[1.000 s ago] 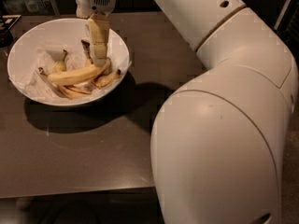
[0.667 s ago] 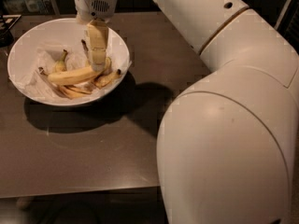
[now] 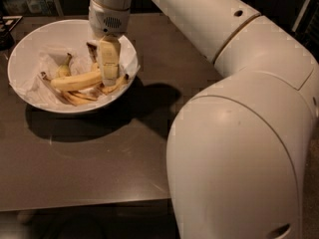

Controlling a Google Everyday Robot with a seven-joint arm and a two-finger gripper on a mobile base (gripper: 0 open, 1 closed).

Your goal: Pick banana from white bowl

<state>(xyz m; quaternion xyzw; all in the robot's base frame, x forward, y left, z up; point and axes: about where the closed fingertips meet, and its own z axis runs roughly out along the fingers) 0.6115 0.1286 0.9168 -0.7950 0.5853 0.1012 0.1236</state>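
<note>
A wide round smooth white bowl [image 3: 31,40] stands on the dark brown matte tabletop [image 3: 99,158], towards the far left corner, well back from the near edge. Crumpled white paper [image 3: 44,59] lines the inside of it.

The plump pale yellow whole banana [image 3: 75,81] lies in the bowl on the paper, roughly parallel to the table's near edge. One end points to the left edge and the other lies under the robot's tool. Around it are thinner, smaller curved yellow bananas or peels with brown ends: one [image 3: 63,68] just behind it towards the far edge, some [image 3: 75,98] beside it on the near side, and one [image 3: 118,82] by the bowl's right wall.

The cream-coloured two-finger gripper [image 3: 109,77] hangs straight down inside the bowl, in its right half. Its tip is at the right end of the plump banana and appears to touch it. From this angle only one broad face of it shows, so I cannot tell whether it is open or closed, or whether it has hold of the banana.

The thick white robot arm [image 3: 199,14] reaches in from the right, above the far edge. Its bulky rounded lower segment [image 3: 239,158] covers the near right corner. The bowl and arm cast dark shadows on the table.
</note>
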